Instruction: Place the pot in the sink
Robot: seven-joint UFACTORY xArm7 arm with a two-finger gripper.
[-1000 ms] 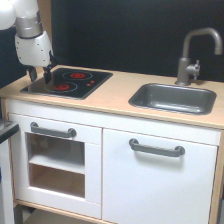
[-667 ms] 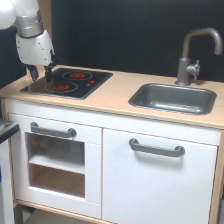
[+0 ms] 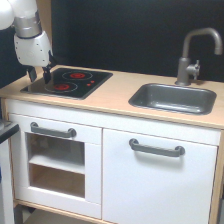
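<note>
The pot does not show anywhere in the exterior view. The sink (image 3: 172, 98) is a dark grey basin set into the counter at the view's right, with a tall curved grey faucet (image 3: 192, 56) behind it. My gripper (image 3: 39, 76) hangs from the white arm over the left edge of the black stovetop (image 3: 70, 82), far to the left of the sink. Its two dark fingers (image 3: 46, 75) point down and stand apart, with nothing between them.
The light wooden counter (image 3: 112, 92) runs between the stovetop and the sink. Below it are a white oven door with a grey handle (image 3: 52, 131) and a white cabinet door with its own handle (image 3: 156, 148). A dark wall stands behind.
</note>
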